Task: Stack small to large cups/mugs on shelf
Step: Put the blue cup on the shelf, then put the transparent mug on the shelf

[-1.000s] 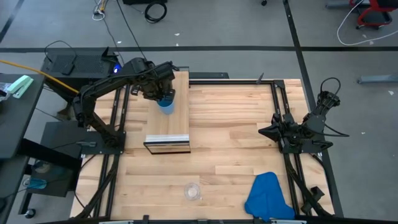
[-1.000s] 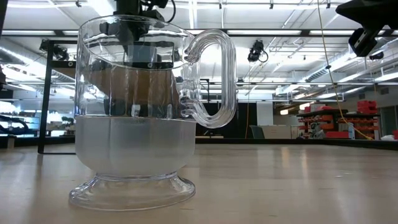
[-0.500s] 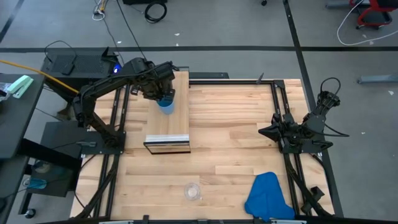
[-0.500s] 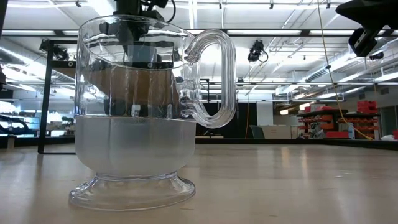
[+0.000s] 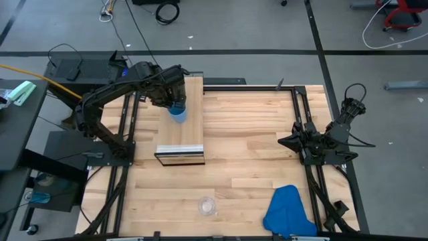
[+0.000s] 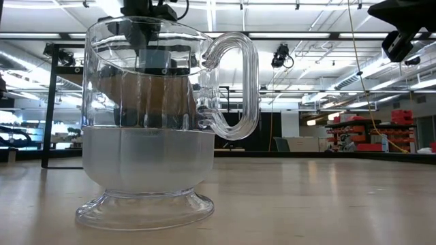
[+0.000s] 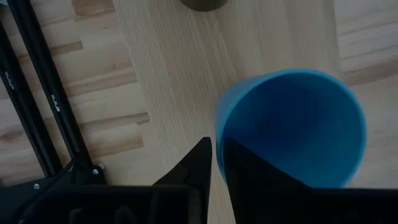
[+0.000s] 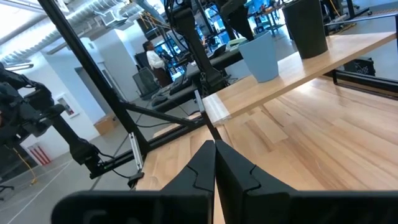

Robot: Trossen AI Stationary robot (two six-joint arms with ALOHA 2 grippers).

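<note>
Pinching blue cup [image 5: 178, 112] rim, left gripper [image 5: 172, 100] shifts slightly over shelf [image 5: 180, 150] | right gripper [image 8: 215, 163] jaws shut, parked | clear cup [image 5: 207, 205] waits on tabletop [image 5: 247, 161]

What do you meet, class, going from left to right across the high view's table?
shelf → clear cup → blue cloth → right gripper

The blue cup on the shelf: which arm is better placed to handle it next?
The left. Its gripper already has its fingers at the blue cup rim, on the shelf beside the black cup. The right gripper waits shut at the table's right side, far from the shelf.
</note>
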